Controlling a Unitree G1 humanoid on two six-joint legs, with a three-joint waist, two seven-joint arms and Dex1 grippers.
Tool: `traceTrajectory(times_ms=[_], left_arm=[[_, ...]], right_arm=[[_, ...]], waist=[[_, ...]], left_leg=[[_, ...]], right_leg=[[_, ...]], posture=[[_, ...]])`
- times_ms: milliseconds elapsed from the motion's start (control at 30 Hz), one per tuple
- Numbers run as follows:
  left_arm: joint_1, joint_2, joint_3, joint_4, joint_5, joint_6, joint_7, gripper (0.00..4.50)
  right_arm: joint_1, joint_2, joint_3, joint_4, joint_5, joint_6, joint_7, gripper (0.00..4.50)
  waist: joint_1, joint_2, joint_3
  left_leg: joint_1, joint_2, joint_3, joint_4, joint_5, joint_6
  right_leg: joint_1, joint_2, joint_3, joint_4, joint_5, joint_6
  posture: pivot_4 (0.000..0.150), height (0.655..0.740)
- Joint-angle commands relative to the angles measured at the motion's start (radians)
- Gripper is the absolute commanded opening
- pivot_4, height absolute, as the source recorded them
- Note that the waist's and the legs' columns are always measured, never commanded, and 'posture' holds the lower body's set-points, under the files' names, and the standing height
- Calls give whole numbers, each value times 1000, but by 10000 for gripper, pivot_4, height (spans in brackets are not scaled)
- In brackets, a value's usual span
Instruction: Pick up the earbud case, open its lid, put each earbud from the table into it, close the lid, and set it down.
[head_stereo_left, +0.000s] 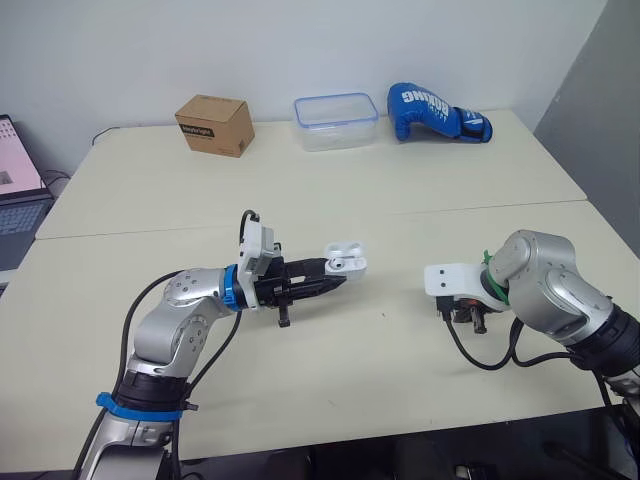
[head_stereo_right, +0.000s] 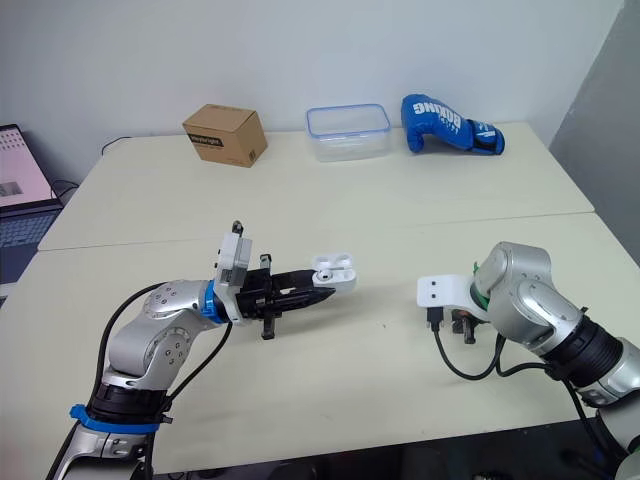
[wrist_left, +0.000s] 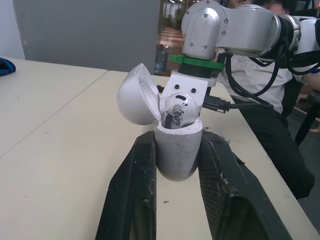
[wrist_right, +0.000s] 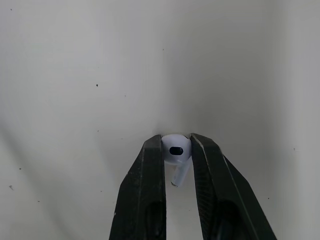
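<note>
The white earbud case (head_stereo_left: 345, 261) hangs above the table's middle, pinched by my left gripper (wrist_left: 176, 162) with its lid (wrist_left: 136, 95) swung open. Something dark sits inside the case's mouth; I cannot tell what it is. To the right, my right gripper (wrist_right: 176, 150) points down at the table and is shut on a white earbud (wrist_right: 176, 149), whose stem hangs between the fingers. In the head views the right wrist (head_stereo_left: 455, 285) hides that earbud.
Along the table's far edge stand a brown cardboard box (head_stereo_left: 214, 124), a clear plastic container with a blue rim (head_stereo_left: 336, 120) and a blue boxing glove (head_stereo_left: 437, 113). A laptop (head_stereo_left: 18, 195) sits off the left edge. A seam (head_stereo_left: 300, 220) runs across the table.
</note>
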Motion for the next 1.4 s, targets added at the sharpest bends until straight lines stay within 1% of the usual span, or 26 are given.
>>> traceTrajectory(times_ms=[33,200,300,467,633,700,833,933,1033,1167,1400], left_arm=[[-12,4,6,-30,-7,-4,0,8022],[-13,3,7,-27,-6,-6,2,8022],[-11,-4,12,-20,-5,-11,11,8022],[-11,-13,23,4,-9,-18,19,8022],[-21,-14,25,45,-6,-37,1,8022],[-31,-13,25,67,-4,-46,-9,8022],[-57,-19,20,122,7,-69,-27,8022],[-78,-30,15,151,13,-77,-33,8022],[-95,-37,11,169,18,-82,-38,8022],[-113,-43,10,189,22,-85,-46,8022],[-128,-47,12,213,35,-89,-64,8022]], right_arm=[[-8,-7,12,-22,-15,9,-2,3827],[-16,-14,3,-36,-4,13,7,3827],[-23,-16,-49,-57,33,34,5,3827],[15,-36,-236,-146,178,158,-8,3827],[60,20,-426,-201,334,304,-82,3827],[61,66,-491,-216,385,363,-137,3827],[42,241,-648,-262,466,449,-289,3827],[53,339,-720,-328,529,503,-373,3827],[77,418,-770,-398,586,515,-449,3827],[101,543,-832,-467,645,474,-560,3827],[113,630,-841,-492,743,389,-700,3827]], waist=[[0,0,0],[0,0,0],[0,0,0],[2,0,0],[3,0,0],[2,0,0],[2,0,0],[2,0,0],[2,0,0],[1,0,0],[-1,1,0]], left_leg=[[0,0,0,0,0,0],[0,0,0,0,0,0],[0,0,0,0,0,0],[-1,0,-1,0,0,0],[0,0,-1,0,0,0],[0,0,-1,0,0,0],[0,0,-1,0,0,0],[0,0,-1,0,0,0],[-1,-1,-2,0,0,0],[0,-1,-3,0,0,0],[0,-1,-3,0,0,0]], right_leg=[[0,0,0,0,0,0],[0,0,0,0,0,0],[0,0,0,0,0,0],[0,0,0,0,0,0],[0,0,0,0,0,0],[0,0,0,0,0,0],[0,0,0,1,0,0],[0,0,0,1,0,0],[0,0,0,0,0,0],[-1,0,-1,2,0,0],[-1,0,-1,2,0,0]], posture=[[1500,7307],[1500,7307],[1500,7307],[1500,7307],[1500,7307],[1500,7307],[1500,7307],[1500,7307],[1500,7307],[1500,7307],[1500,7307]])
